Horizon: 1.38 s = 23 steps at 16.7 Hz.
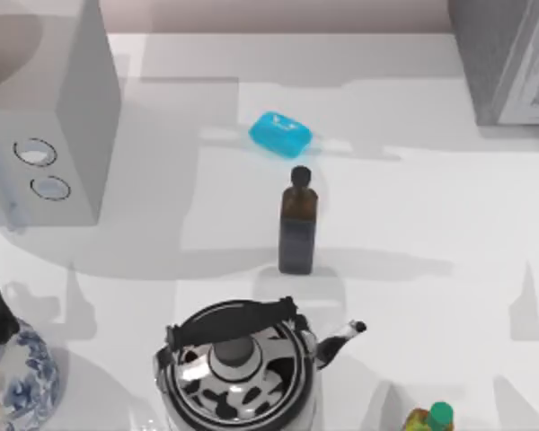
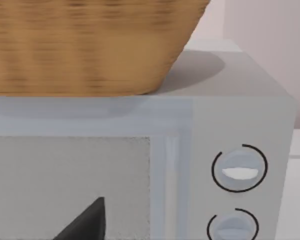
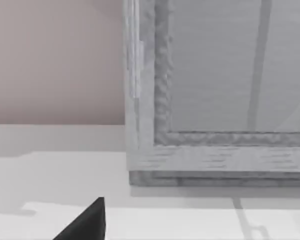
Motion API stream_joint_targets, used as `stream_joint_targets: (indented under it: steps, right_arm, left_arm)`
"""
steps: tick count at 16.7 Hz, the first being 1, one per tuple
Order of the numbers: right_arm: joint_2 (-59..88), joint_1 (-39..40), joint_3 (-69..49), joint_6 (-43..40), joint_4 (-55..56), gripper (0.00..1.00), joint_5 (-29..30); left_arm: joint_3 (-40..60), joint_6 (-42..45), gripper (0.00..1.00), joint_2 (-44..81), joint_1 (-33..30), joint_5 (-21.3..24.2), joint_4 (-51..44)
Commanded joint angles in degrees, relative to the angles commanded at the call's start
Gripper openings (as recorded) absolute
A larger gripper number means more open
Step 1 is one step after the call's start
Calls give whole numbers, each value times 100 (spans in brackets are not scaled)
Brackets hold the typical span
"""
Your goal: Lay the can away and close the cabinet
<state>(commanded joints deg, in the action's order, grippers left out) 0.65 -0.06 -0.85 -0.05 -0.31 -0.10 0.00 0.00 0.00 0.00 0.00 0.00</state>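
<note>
Right gripper [image 3: 85, 222] faces the cabinet [image 3: 215, 150] at the table's far right, its grip state I cannot tell and the can unsighted, so I risk striking the framed door.

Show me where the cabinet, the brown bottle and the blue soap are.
cabinet [image 1: 508, 63], top view, on its grey speckled side.
brown bottle [image 1: 297, 229], top view, on its dark body.
blue soap [image 1: 280, 134], top view, on its upper face.
</note>
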Motion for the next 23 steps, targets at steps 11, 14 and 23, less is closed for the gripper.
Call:
stream_joint_targets:
  steps: [11, 14, 23]
  right_arm:
    - [583, -585, -89, 15, 608, 100, -416]
    - [1681, -1438, -323, 33, 1480, 100, -1096]
    - [6396, -4408, -1414, 99, 4998, 100, -4115]
  left_arm:
    - [0, 0, 100, 0, 0, 0, 0]
    - [0, 0, 100, 0, 0, 0, 0]
    - [0, 0, 100, 0, 0, 0, 0]
